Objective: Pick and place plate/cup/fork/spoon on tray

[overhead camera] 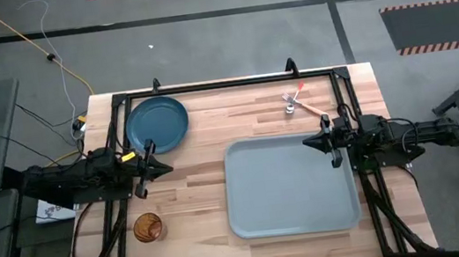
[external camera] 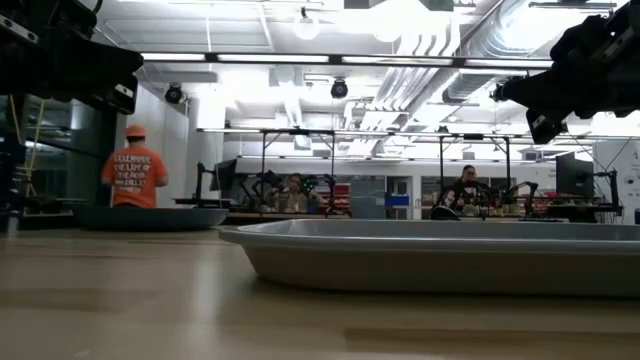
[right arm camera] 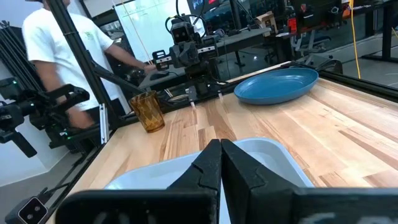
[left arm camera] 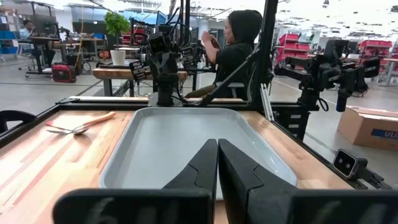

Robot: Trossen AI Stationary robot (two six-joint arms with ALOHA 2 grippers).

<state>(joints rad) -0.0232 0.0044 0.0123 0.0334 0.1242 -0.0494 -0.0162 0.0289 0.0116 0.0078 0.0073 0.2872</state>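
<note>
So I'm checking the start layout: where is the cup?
High view: the cup stands at the table's near-left corner, left of the tray, below the left gripper.

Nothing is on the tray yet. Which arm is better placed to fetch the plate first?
Left, probably. The left gripper hangs shut just beside the plate on the table's left side. The right gripper sits at the tray's right edge, with the tray between it and the plate.
</note>
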